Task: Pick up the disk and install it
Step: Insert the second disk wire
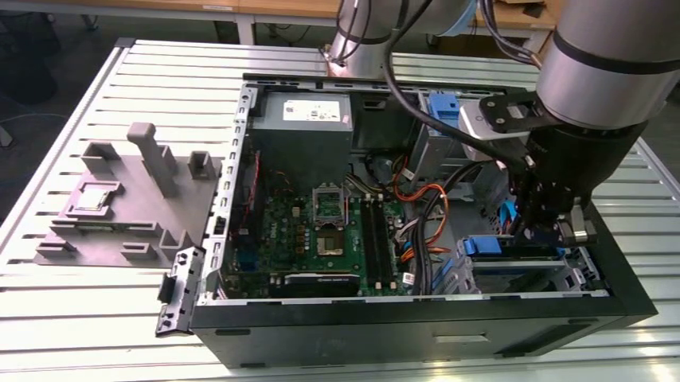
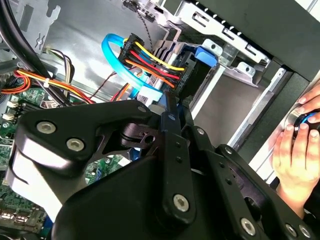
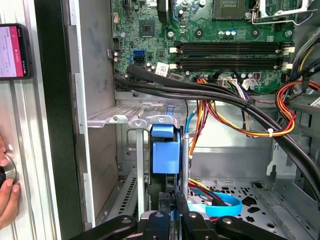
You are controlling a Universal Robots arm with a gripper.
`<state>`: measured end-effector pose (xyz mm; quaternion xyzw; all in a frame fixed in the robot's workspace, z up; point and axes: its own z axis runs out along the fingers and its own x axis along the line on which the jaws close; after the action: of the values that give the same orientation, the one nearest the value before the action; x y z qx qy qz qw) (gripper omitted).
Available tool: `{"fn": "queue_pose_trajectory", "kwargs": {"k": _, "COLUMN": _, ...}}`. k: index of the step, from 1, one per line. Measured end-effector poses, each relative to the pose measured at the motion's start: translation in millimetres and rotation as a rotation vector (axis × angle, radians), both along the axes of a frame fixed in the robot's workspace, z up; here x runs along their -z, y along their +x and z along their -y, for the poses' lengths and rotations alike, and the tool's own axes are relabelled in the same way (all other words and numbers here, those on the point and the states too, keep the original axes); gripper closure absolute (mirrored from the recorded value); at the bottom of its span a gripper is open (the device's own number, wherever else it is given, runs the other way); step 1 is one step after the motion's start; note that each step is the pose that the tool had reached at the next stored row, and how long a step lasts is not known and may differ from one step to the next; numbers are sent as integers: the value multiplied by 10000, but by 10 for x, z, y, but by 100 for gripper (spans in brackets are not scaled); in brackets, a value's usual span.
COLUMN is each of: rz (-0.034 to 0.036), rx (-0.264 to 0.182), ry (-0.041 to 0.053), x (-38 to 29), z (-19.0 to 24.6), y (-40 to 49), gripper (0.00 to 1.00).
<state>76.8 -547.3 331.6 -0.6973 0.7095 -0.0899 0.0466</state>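
One disk (image 3: 165, 150) is the whole job here, and it is already off the bench (image 1: 107, 318) and inside the computer case (image 1: 425, 318). In the exterior view it sits in the drive cage at about 4 o'clock of the open case, its blue bracket showing just beside the gripper (image 1: 542, 235), which reaches down into that corner. The circuit board (image 1: 318, 231) lies toward 9 o'clock of the cage, and a grey fixture (image 1: 117, 207) stands on the bench well apart, at 9 o'clock of the case.

In the first wrist view the disk stands edge-on between the metal rails of the cage (image 3: 131, 120), straight ahead of the fingers (image 3: 167, 200). These are drawn close together with blue plastic between them, so I judge them to be pinching the disk's bracket, though the contact itself is partly hidden.

In the second wrist view a bundle of coloured wires (image 2: 150, 57) ends in a black plug right by the bracket; whether it is seated in the disk cannot be told.

Judged from this, the pick-up is done and the install is well along: the disk is in its slot. Whether it is pushed fully home is not clear, and the grip has not been let go. A person's hand (image 2: 295, 155) rests outside the case.
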Motion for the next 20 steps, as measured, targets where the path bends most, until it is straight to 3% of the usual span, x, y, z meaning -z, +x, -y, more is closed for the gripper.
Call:
{"fn": "queue_pose_trajectory", "kwargs": {"k": 8, "rz": 1, "rx": -1, "ry": 55, "x": -17, "z": 0, "y": -1, "gripper": 84}}
{"fn": "queue_pose_trajectory", "kwargs": {"k": 10, "rz": 1, "rx": 0, "ry": 122, "x": -17, "z": 0, "y": -2, "gripper": 84}}
{"fn": "queue_pose_trajectory", "kwargs": {"k": 13, "rz": 1, "rx": 0, "ry": 376, "x": -15, "z": 2, "y": -1, "gripper": 84}}
{"fn": "queue_pose_trajectory", "kwargs": {"k": 15, "rz": 2, "rx": 0, "ry": 420, "x": -13, "z": 7, "y": -1, "gripper": 84}}
{"fn": "queue_pose_trajectory", "kwargs": {"k": 20, "rz": 1, "rx": -1, "ry": 430, "x": 0, "z": 26, "y": -1, "gripper": 84}}
